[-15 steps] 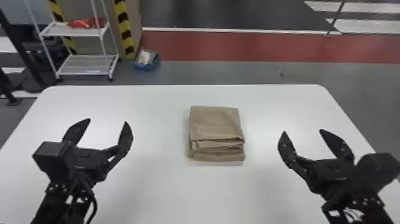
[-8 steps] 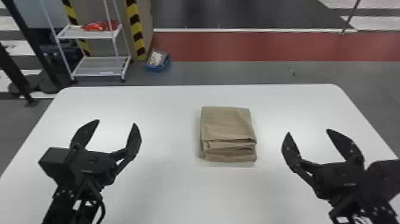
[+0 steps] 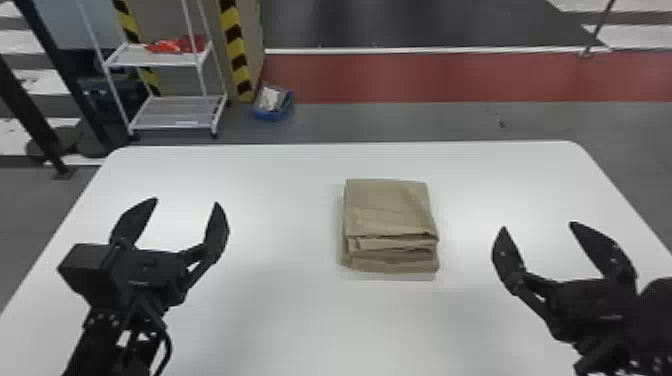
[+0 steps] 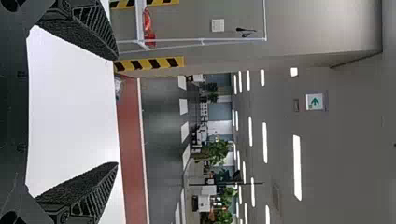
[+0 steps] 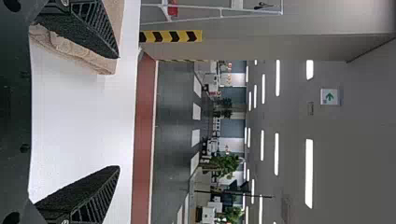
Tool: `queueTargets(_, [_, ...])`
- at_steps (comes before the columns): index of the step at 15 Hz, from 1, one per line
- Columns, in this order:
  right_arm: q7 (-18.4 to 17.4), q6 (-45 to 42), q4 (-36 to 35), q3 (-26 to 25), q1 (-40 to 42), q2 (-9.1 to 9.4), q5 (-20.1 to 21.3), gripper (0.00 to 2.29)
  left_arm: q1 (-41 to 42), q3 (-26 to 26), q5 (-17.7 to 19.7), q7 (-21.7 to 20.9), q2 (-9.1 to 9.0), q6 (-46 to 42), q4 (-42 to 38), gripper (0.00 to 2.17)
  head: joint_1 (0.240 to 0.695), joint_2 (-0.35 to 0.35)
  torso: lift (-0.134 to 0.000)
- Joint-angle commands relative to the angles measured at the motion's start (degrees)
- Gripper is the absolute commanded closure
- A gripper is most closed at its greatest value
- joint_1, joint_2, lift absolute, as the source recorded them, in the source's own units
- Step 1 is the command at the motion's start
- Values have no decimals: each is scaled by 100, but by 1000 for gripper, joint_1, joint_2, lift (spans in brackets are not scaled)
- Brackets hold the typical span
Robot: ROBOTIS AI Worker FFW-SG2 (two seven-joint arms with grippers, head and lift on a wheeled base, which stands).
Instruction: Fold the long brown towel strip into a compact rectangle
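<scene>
- The left gripper (image 3: 186,201) has its fingers spread wide with nothing between them; the right gripper (image 3: 538,226) is likewise parted and empty.
- Between them, apart from both, the brown towel (image 3: 387,207) lies on the white table (image 3: 280,310), layered into a compact rectangle.
- The folding looks finished; the step in hand seems to be letting it be.
- The next move probably calls only for withdrawing both arms without brushing the layers.

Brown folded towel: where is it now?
Head view: the brown folded cloth towel lies on the white table, between the black left gripper and black right gripper.
</scene>
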Motion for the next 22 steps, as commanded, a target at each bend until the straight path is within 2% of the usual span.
queueTargets(1, [36,-36,2,-61,6,-7,-96,26,35,55,43,3,11,-20,-2,90,695,28,-128])
queueTargets(6, [36,-36,-24,-114,33,-7,-114,36,44,64,43,-24,11,-37,-2,90,695,28,-128])
queueTargets(9, [54,-71,-42,-175,50,-7,-272,63,52,90,96,-41,11,-20,-64,90,695,21,-128])
queueTargets(22, [36,-159,-94,-175,86,10,-245,73,52,73,87,-41,11,-55,-64,90,695,19,-128])
